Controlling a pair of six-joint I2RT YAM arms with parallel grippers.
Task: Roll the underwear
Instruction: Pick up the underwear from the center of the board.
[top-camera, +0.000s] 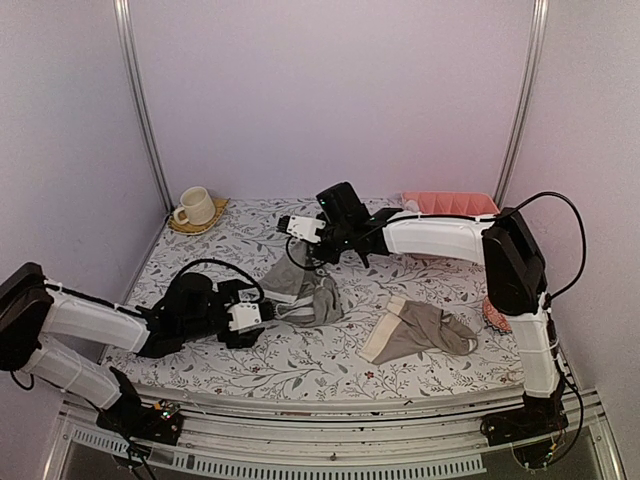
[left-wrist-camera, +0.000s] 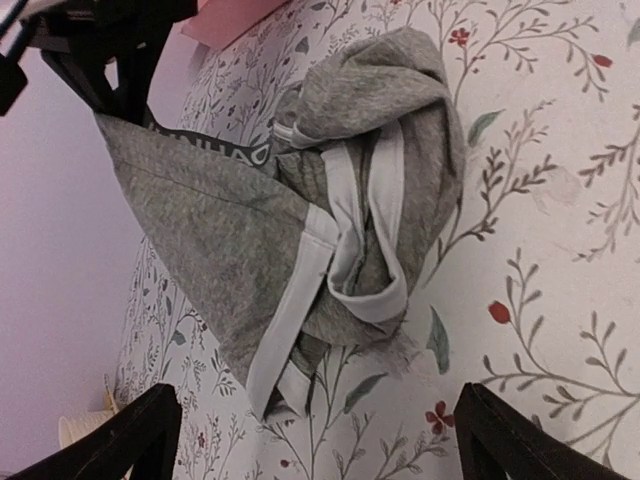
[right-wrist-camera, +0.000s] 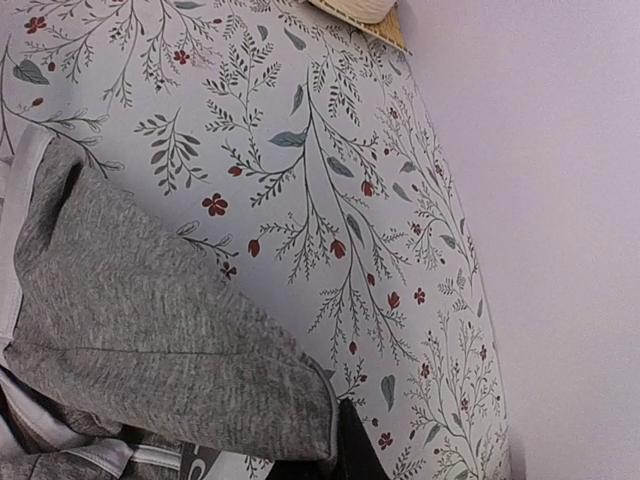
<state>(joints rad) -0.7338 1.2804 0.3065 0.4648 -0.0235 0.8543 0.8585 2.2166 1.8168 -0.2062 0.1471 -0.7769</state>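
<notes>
The grey underwear (top-camera: 306, 296) with white edging lies bunched mid-table, and one corner is pulled up. My right gripper (top-camera: 303, 258) is shut on that raised corner. In the right wrist view the grey cloth (right-wrist-camera: 150, 320) runs into the dark fingers (right-wrist-camera: 355, 450) at the bottom edge. My left gripper (top-camera: 258, 313) stands open just left of the heap. In its own view the underwear (left-wrist-camera: 330, 230) lies ahead of the gripper (left-wrist-camera: 320, 450), with bare tablecloth between the two fingertips. The taupe underwear (top-camera: 420, 330) with a cream waistband lies flat to the right.
A cream cup on a saucer (top-camera: 195, 207) stands at the back left. A pink tray (top-camera: 450, 203) sits at the back right. A pink knitted ball (top-camera: 497, 316) peeks out beside the right arm. Metal posts rise at both back corners.
</notes>
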